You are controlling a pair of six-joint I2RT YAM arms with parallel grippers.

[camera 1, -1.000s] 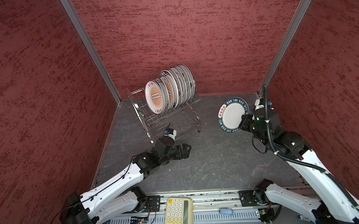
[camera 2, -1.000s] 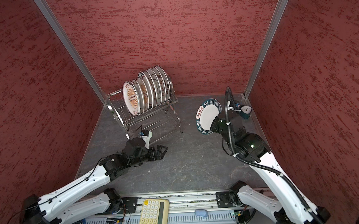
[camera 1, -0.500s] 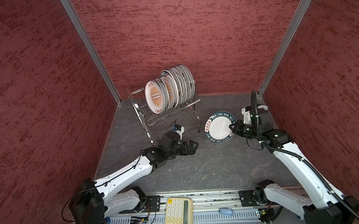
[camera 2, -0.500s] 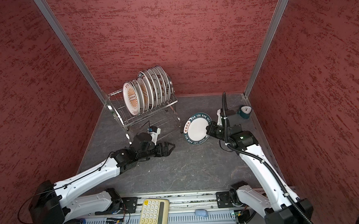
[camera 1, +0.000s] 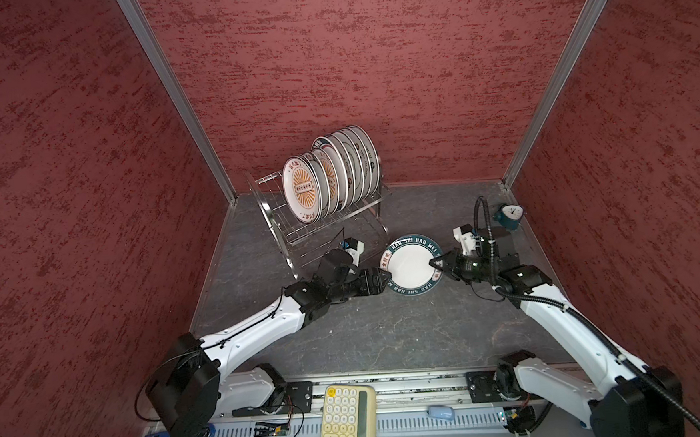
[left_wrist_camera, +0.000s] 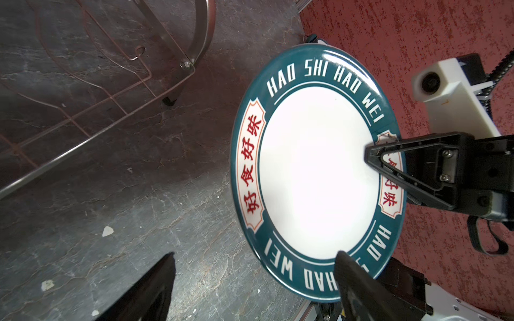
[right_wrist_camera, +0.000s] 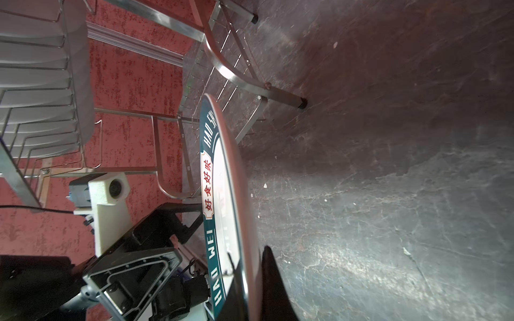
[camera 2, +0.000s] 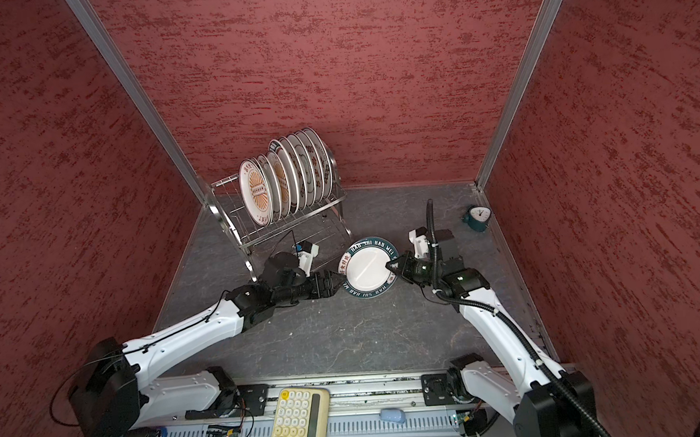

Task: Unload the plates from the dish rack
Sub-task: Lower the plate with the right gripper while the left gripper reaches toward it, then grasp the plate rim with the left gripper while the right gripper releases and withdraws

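Note:
Several white plates (camera 1: 329,175) (camera 2: 283,178) stand on edge in the top shelf of the steel dish rack (camera 1: 323,225) (camera 2: 286,227) at the back left. One teal-rimmed plate (camera 1: 409,266) (camera 2: 366,268) (left_wrist_camera: 317,172) (right_wrist_camera: 222,194) is out of the rack, in front of it near the middle. My right gripper (camera 1: 433,263) (camera 2: 389,266) (right_wrist_camera: 250,266) is shut on its right rim. My left gripper (camera 1: 385,276) (camera 2: 337,280) (left_wrist_camera: 256,255) is open, with the plate's left rim between its fingers.
A small teal alarm clock (camera 1: 508,217) (camera 2: 478,218) stands at the back right by the wall. A yellow calculator (camera 1: 348,415) (camera 2: 299,418) and a pale blue mouse (camera 1: 439,413) lie on the front rail. Red walls close in three sides.
My right arm carried the teal-rimmed plate down and left towards the middle. My left arm reached right until its fingers straddled the plate's rim, and they narrowed slightly.

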